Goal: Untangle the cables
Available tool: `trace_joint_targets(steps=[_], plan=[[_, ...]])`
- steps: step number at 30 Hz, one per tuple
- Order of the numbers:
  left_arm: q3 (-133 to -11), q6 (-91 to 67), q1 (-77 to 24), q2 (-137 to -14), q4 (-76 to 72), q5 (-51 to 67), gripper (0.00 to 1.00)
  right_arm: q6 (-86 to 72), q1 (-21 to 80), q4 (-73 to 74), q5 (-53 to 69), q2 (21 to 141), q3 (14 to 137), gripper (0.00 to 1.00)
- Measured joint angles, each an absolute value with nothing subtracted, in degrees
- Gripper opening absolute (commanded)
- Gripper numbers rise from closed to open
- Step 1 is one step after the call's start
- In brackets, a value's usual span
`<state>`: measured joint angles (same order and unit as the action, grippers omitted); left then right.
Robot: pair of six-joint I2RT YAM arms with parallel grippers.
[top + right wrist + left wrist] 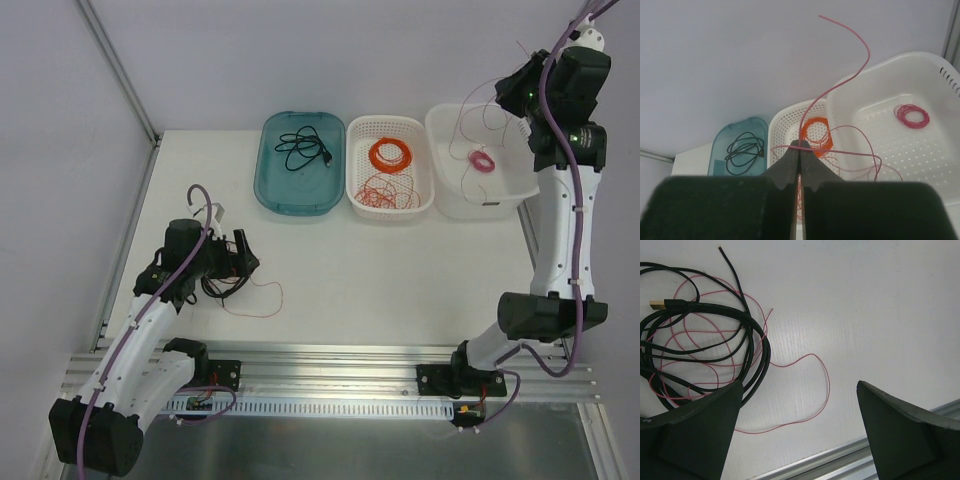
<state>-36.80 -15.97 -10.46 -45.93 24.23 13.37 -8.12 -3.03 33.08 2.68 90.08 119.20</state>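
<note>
The clump (228, 287) lies on the tabletop (400, 270) at the left of the top view, just under the left end effector (800, 385), whose fingers stand wide apart and grip nothing. It consists of a black cord (763, 340) in several overlapping loops, ending in a gold plug (662, 304), and a pink wire (812, 354) threaded through those loops, with one wide loop bulging out toward the lower right of the left wrist view. Judged by appearance, both are light and limp. The cord is thicker and will tend to hold its curl, while the wire is thin, springy and likely to snag or kink if pulled hard. The wide loop of the wire offers the cleanest hold, clear of the cord; the plug end is the alternative for the cord. The right end effector (800, 146), raised at the upper right of the top view, is closed on a separate pink strand (868, 52), which hangs over the white bin (445, 125). A basket (355, 190) and a teal tray (265, 185) stand beside the bin, well apart from the clump.
</note>
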Motion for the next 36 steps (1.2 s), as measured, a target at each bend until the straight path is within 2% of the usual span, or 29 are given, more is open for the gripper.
trace_joint_targets(steps=[11,22,24,27,28,30,36], plan=[[-36.8,-15.92,-10.46,-47.46,24.23,13.45,0.99,-9.5,-9.28,23.66,6.35,97.14,116.05,0.01],[-36.8,-15.92,-10.46,-47.99,24.23,13.5,0.98,-10.0,-11.05,21.32,6.13,101.32,98.19,0.02],[-36.8,-15.92,-10.46,-47.99,24.21,13.52,0.99,-10.04,-11.14,21.71,5.45,102.87,97.17,0.06],[-36.8,-15.92,-10.46,-47.99,24.23,13.52,0.99,-10.35,-11.27,23.4,4.75,105.73,97.06,0.2],[-36.8,-15.92,-10.46,-47.99,24.21,13.52,0.99,-10.44,-11.31,24.38,4.69,106.65,97.12,0.28],[-36.8,-15.92,-10.46,-47.99,24.23,13.52,0.99,-10.61,-11.4,26.33,4.51,107.96,97.17,0.33],[-36.8,-15.9,-10.46,-47.99,24.21,14.44,0.99,-11.03,-11.62,31.81,2.63,107.77,97.14,0.62]])
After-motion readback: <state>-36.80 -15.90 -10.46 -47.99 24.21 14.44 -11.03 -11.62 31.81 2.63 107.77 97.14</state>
